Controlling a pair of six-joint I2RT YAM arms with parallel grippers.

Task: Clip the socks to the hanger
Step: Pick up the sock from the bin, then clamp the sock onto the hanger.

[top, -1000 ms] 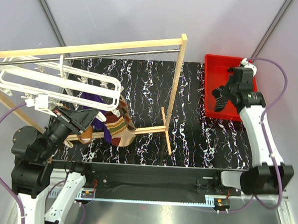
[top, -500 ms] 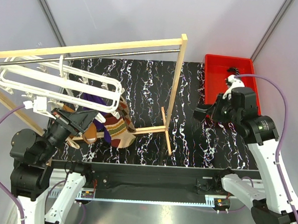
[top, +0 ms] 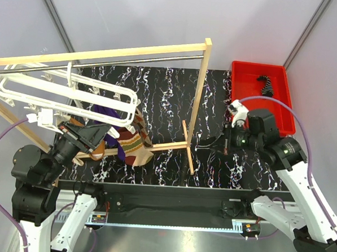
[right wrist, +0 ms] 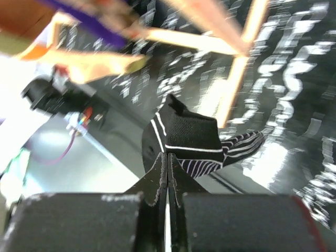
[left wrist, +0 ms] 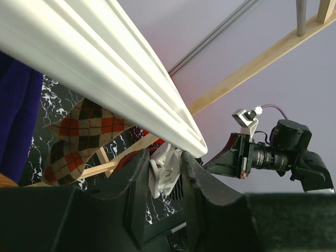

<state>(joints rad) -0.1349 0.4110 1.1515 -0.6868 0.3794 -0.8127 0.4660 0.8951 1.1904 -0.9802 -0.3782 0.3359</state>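
The white hanger [top: 63,93] hangs from the metal rod at the left. A purple sock [top: 105,115] and an orange-brown argyle sock [top: 135,141] dangle under it. My left gripper [top: 99,131] is below the hanger's near corner, shut on one of its white clips [left wrist: 167,167]. The clip sits squeezed between the black fingers [left wrist: 137,181], under the hanger's rail [left wrist: 105,68]. My right gripper [top: 214,141] hovers over the middle of the table, shut on a black sock with thin white stripes [right wrist: 194,139]. That sock sticks out past the closed tips [right wrist: 167,157].
A wooden-post frame [top: 199,99] with a metal rod [top: 115,63] spans the table, its foot [top: 187,144] just left of my right gripper. A red bin [top: 259,67] at the back right holds another striped sock [top: 266,86].
My right arm has swung from over the red bin leftward to the table's middle, carrying the striped sock. The left arm has stayed on the clip.
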